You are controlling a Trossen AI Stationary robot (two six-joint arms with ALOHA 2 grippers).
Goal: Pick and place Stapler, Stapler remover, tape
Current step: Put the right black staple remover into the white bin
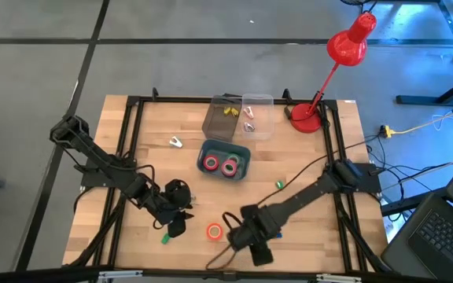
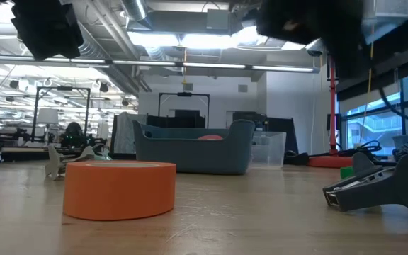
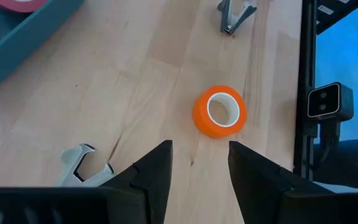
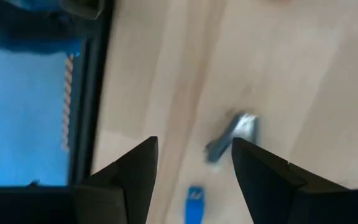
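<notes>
An orange tape roll (image 1: 214,231) lies flat on the wood near the table's near edge; it also shows in the low view (image 2: 119,188) and the left wrist view (image 3: 220,111). Two red tape rolls (image 1: 220,165) lie in a blue-grey bin (image 1: 244,149). A silver stapler remover (image 1: 177,142) rests on the table left of the bin. A grey metal tool (image 2: 377,188) lies near the right gripper (image 1: 244,240), also seen under it (image 4: 232,137). My left gripper (image 3: 199,165) is open, just left of the orange roll. My right gripper (image 4: 194,165) is open above the wood.
Clear plastic boxes (image 1: 242,116) stand behind the bin, and a red desk lamp (image 1: 307,116) stands at the far right corner. Small green blocks (image 1: 279,185) and a blue block (image 4: 194,202) lie loose. A black frame (image 1: 124,157) edges the table. Another silver clip-like piece (image 3: 82,163) lies by my left fingers.
</notes>
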